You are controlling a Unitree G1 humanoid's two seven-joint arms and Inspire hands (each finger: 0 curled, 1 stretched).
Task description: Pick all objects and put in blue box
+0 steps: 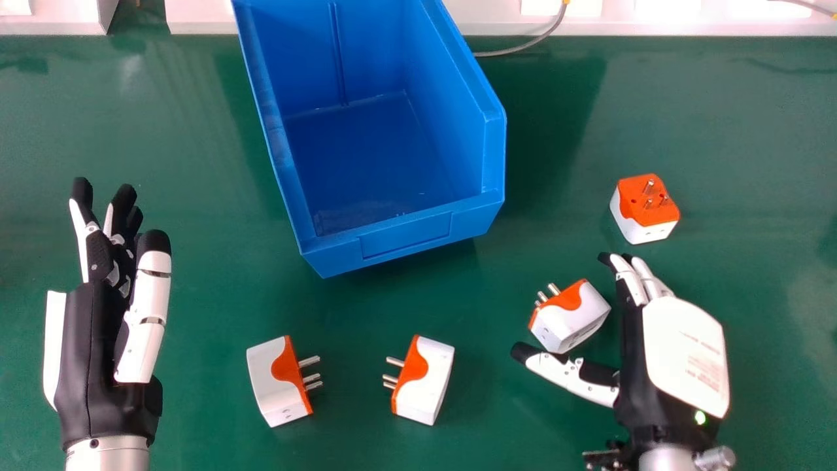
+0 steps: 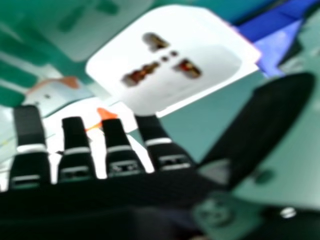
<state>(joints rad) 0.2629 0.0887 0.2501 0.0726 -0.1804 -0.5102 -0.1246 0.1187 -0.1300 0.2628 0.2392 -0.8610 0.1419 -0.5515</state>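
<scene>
My right hand [image 1: 683,347] is wide open, holding nothing, with a plug [image 1: 579,314] between its thumb and fingers. Two plugs [image 1: 428,383] sit nearer than the blue box [image 1: 405,235], another [image 1: 647,209] right of it. My left hand [image 1: 78,347] is open, on the left.

A green tabletop [image 1: 203,294] fills most of the head view. Along its top edge run 2 pale structures, 1 in the upper left corner [image 1: 52,26] and 1 longer [image 1: 654,29], with a dark gap between them. A grey cable [image 1: 537,40] curves down at upper centre; another thin cable [image 1: 807,5] crosses the upper right corner.
</scene>
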